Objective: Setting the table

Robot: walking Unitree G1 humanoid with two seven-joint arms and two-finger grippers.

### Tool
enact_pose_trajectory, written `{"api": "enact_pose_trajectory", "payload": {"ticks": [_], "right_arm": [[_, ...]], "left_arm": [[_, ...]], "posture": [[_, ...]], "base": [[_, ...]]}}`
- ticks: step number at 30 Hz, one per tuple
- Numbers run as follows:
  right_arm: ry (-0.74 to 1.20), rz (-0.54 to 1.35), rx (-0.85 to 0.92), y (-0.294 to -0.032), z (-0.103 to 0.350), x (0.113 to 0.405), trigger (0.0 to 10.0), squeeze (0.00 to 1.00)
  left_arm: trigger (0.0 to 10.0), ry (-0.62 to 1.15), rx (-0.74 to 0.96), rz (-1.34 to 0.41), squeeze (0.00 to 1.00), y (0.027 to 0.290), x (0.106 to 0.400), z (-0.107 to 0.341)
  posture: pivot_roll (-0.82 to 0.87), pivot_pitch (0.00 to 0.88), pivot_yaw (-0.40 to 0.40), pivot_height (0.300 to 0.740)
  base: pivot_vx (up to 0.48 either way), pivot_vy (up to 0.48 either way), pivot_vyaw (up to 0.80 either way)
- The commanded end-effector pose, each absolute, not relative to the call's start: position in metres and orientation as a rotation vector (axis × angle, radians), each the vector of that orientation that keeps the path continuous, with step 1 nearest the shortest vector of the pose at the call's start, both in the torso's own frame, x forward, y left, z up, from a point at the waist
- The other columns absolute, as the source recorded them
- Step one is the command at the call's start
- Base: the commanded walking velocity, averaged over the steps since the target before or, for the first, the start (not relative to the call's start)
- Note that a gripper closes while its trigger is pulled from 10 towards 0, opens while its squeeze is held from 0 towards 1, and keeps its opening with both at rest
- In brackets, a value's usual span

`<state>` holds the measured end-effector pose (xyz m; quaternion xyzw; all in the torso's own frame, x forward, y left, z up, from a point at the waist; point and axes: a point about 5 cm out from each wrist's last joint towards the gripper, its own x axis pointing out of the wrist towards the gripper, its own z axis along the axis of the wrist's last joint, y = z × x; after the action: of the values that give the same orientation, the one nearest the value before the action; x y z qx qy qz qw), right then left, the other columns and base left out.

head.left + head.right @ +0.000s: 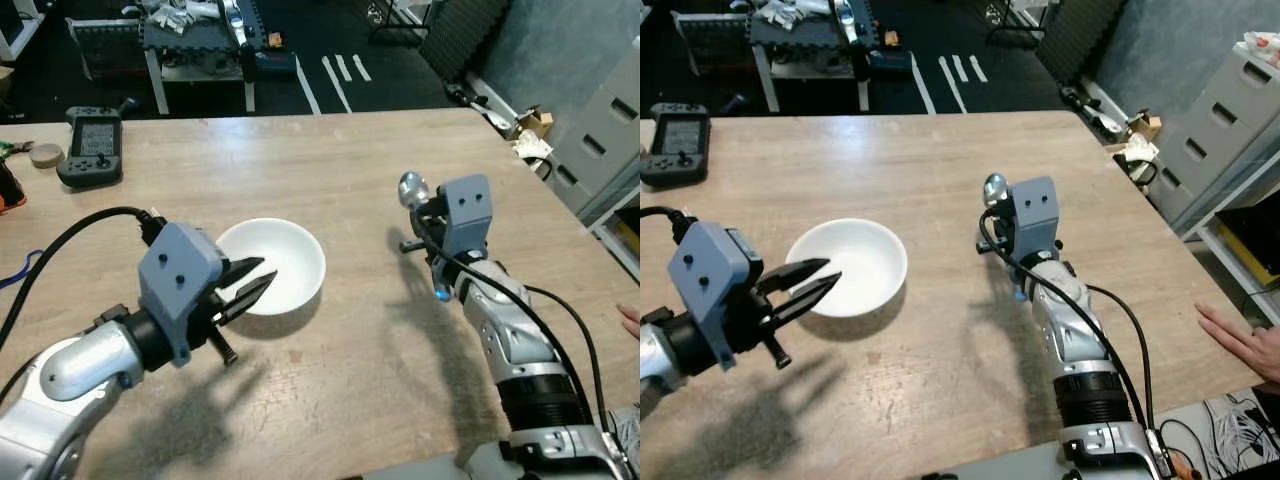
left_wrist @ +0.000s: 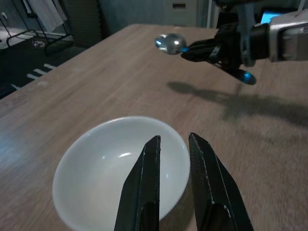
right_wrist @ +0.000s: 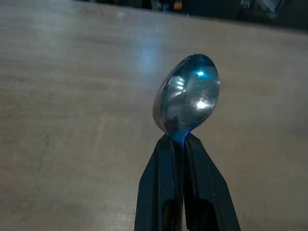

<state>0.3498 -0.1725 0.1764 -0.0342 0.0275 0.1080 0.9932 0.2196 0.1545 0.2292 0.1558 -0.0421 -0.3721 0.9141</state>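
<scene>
Table (image 1: 330, 170): pale matt wood grain, smooth. Bowl (image 1: 285, 262): glossy white, probably ceramic. Spoon (image 3: 187, 94): polished metal, mirror-bright. Right gripper (image 3: 176, 144) and left gripper (image 2: 173, 144) fingers: matt black plastic. Arm shells: satin silver, grey plastic wrist housings.

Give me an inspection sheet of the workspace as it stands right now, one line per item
Surface: wooden table, light grain, bare in the middle.
Job's things: white bowl, empty, upright; metal spoon held above the table.
Clutter: black handheld device and a small round object at the far left edge.
Grippers: left gripper open, fingertips over the bowl's rim; right gripper shut on the spoon.
Cables: black cable along the left arm; another along the right.
Surroundings: dark floor, grey drawers, a person's hand at right.
</scene>
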Motion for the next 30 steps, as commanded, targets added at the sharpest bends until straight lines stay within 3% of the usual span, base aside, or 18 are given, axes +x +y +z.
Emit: {"api": "enact_pose_trajectory", "payload": {"ticks": [1,9,14,29,30], "right_arm": [[0.120,0.248,0.011,-0.173,0.168,0.342,10.0,0.00],[0.263,0.353,-0.003,-0.168,0.139,0.326,10.0,0.00],[0.197,0.393,0.113,-0.166,0.146,0.333,10.0,0.00],[0.192,0.421,0.084,-0.155,0.141,0.343,10.0,0.00],[0.184,0.405,0.088,-0.156,0.140,0.344,10.0,0.42]], "left_arm": [[10.0,-0.061,0.345,-0.762,0.00,0.155,0.220,0.227],[10.0,-0.072,0.335,-0.846,0.00,0.150,0.224,0.233],[10.0,-0.060,0.341,-0.857,0.00,0.153,0.224,0.234],[10.0,-0.054,0.333,-0.858,0.00,0.150,0.222,0.233],[10.0,-0.055,0.331,-0.856,0.00,0.150,0.223,0.233]], "posture": [[0.09,0.093,-0.031,0.740],[0.08,0.104,-0.036,0.740],[0.08,0.107,-0.025,0.740],[0.10,0.112,-0.023,0.740],[0.10,0.111,-0.023,0.740]], "base": [[0.000,0.000,0.00],[0.000,0.000,0.00],[0.000,0.000,0.00],[0.000,0.000,0.00],[0.000,0.000,0.00]]}}
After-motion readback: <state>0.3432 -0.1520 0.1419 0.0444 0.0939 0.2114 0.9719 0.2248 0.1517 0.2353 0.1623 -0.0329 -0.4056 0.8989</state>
